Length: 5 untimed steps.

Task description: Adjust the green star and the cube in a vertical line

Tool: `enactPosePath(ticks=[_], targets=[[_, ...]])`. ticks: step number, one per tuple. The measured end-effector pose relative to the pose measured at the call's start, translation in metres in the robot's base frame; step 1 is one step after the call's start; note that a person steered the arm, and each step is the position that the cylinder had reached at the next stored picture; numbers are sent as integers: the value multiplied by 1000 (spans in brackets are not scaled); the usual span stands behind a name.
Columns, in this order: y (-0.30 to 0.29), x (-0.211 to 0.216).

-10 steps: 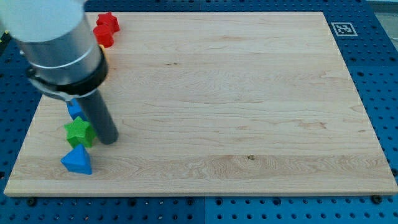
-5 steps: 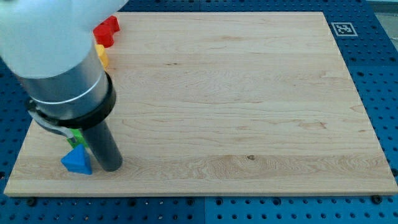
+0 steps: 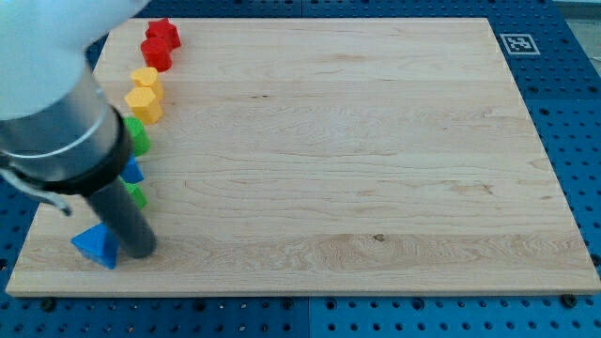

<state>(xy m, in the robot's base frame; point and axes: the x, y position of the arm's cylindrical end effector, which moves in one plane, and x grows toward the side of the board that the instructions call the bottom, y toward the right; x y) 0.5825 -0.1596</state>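
The green star [image 3: 139,196] sits near the board's left edge, mostly hidden behind my arm, with only its right edge showing. The blue cube [image 3: 132,171] is just above it, also largely hidden. My tip [image 3: 138,253] is on the board below the green star, against the right side of a blue pyramid [image 3: 94,246] near the view's bottom left corner.
Up the left side run a green block [image 3: 138,136], two yellow blocks [image 3: 145,106] [image 3: 146,79], a red block [image 3: 157,55] and a red star [image 3: 161,33]. The wooden board [image 3: 357,160] lies on a blue pegboard. A marker tag [image 3: 517,42] is at top right.
My tip moved down past the green star, then left, and pushed the blue pyramid a little to the left. The arm body shifted left and uncovered the yellow and green blocks.
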Motion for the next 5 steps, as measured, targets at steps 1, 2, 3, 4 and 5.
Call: enactPosePath(ticks=[1,2,3,4,5], targets=[[57,-2],[94,-11],[96,-11],[122,-11],[149,-11]])
